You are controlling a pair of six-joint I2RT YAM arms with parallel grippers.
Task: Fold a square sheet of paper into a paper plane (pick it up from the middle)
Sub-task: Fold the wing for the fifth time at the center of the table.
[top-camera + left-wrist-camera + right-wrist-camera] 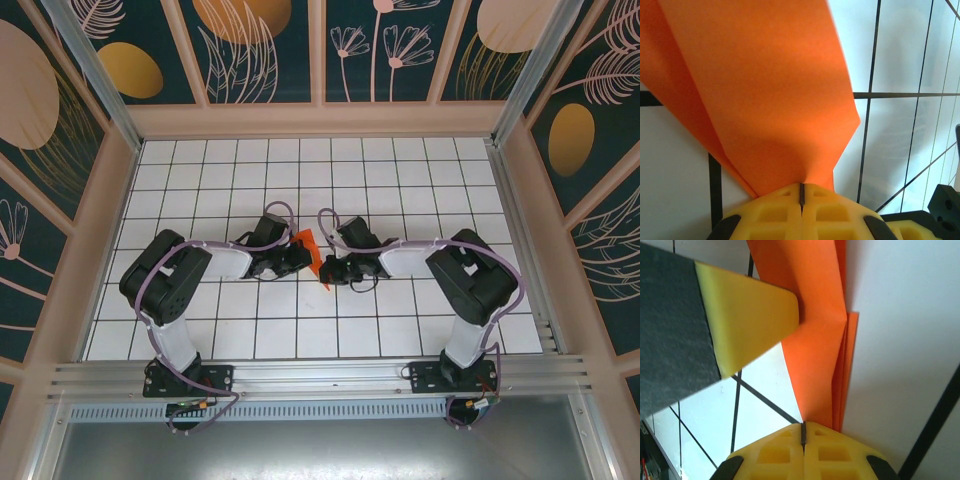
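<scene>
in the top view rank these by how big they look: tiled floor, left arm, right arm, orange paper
1. tiled floor, by far the largest.
2. left arm and right arm: they look alike, so no ranking between them.
3. orange paper, smallest, just a small piece showing between the arms.

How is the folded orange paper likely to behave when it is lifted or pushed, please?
Probably very light and floppy: the folded paper is a thin sheet, pinched at one edge by the left claw. Likely stiffer along its stacked creases beside the right claw. It may tear if the claws pull apart.
</scene>
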